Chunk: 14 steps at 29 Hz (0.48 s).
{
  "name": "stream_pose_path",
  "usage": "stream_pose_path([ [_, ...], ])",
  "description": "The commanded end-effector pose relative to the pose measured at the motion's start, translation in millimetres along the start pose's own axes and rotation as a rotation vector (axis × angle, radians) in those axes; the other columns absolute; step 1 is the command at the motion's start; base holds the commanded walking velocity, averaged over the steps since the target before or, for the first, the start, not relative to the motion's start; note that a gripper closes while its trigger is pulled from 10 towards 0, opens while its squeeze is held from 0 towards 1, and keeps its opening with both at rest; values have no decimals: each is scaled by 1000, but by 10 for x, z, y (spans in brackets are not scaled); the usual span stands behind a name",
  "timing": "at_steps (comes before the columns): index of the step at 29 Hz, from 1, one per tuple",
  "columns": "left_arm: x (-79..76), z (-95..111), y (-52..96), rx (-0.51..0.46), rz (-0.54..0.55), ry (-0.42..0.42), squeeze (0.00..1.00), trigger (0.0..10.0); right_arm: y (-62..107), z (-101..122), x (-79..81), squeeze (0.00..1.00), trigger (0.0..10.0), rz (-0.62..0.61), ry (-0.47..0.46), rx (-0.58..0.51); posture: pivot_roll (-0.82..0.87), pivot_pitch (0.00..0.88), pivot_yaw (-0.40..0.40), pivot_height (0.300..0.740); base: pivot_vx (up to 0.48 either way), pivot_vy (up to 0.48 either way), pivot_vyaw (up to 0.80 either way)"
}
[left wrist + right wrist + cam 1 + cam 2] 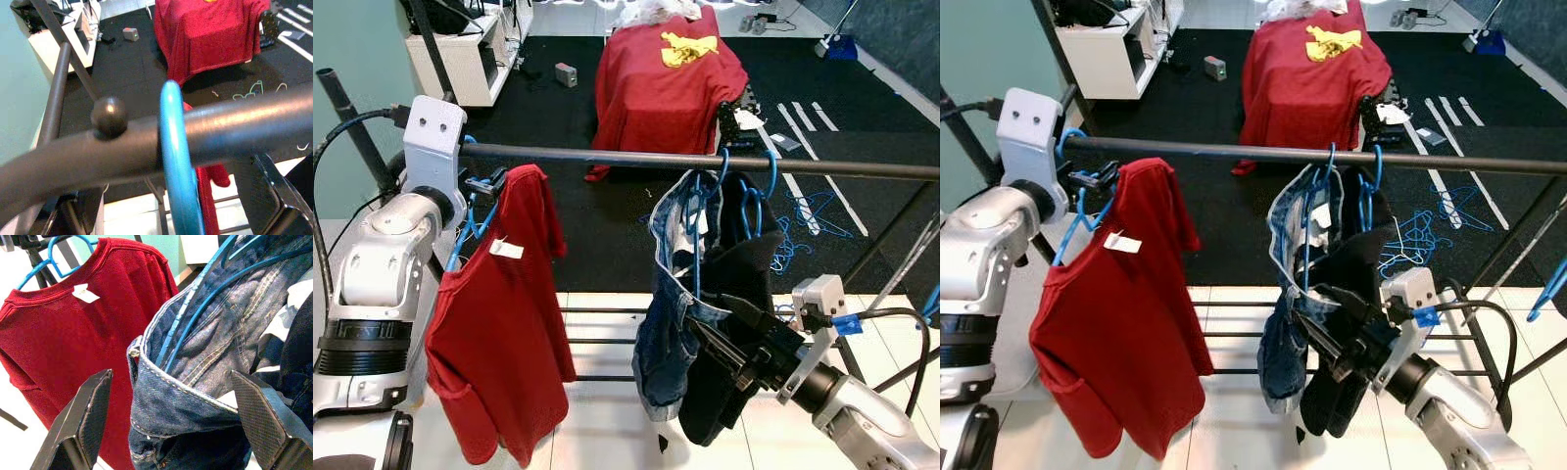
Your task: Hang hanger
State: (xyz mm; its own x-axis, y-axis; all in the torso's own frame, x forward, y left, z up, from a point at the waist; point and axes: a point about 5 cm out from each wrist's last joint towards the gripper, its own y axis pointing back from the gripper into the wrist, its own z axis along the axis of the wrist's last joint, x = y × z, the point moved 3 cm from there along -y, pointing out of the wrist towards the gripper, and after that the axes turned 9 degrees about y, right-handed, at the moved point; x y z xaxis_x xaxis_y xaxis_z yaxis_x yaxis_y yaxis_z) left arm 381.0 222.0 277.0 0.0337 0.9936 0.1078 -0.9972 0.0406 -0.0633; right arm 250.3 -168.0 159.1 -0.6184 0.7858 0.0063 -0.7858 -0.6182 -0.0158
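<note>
A dark clothes rail (607,157) runs across in front of me. A red t-shirt (499,333) hangs from it on a blue hanger (470,220), whose hook (171,147) lies over the rail. My left gripper (173,205) is up at the rail's left end, open, with one finger on each side of that hook. Further right, blue jeans (666,343) and a dark garment (744,264) hang on other blue hangers. My right gripper (705,313) is open, its fingers spread on either side of the jeans' waistband (171,382).
The rack's lower bars (597,338) and a slanted leg (891,235) are below and to the right. Several loose blue hangers (813,215) lie on the black mat. A red-draped object (666,88) and a white shelf (460,59) stand behind.
</note>
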Motion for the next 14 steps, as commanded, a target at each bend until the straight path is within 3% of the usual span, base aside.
stream_pose_path([
  [1, -12, -91, 4, 41, 9, -14, 0, 10000, 13, -28, -11, 0, 10000, -4, -6, 6, -69, 154, 21, 740, 0, 0, 0],
  [7, -104, -367, 14, 167, -7, -38, 0, 10000, 14, -19, -5, 0, 10000, -6, -5, 5, -72, 155, 23, 740, 0, 0, 0],
  [14, -102, -415, 10, 192, -6, -51, 0, 10000, 14, -17, -5, 0, 10000, -9, -5, 3, -72, 156, 25, 740, 0, 0, 0],
])
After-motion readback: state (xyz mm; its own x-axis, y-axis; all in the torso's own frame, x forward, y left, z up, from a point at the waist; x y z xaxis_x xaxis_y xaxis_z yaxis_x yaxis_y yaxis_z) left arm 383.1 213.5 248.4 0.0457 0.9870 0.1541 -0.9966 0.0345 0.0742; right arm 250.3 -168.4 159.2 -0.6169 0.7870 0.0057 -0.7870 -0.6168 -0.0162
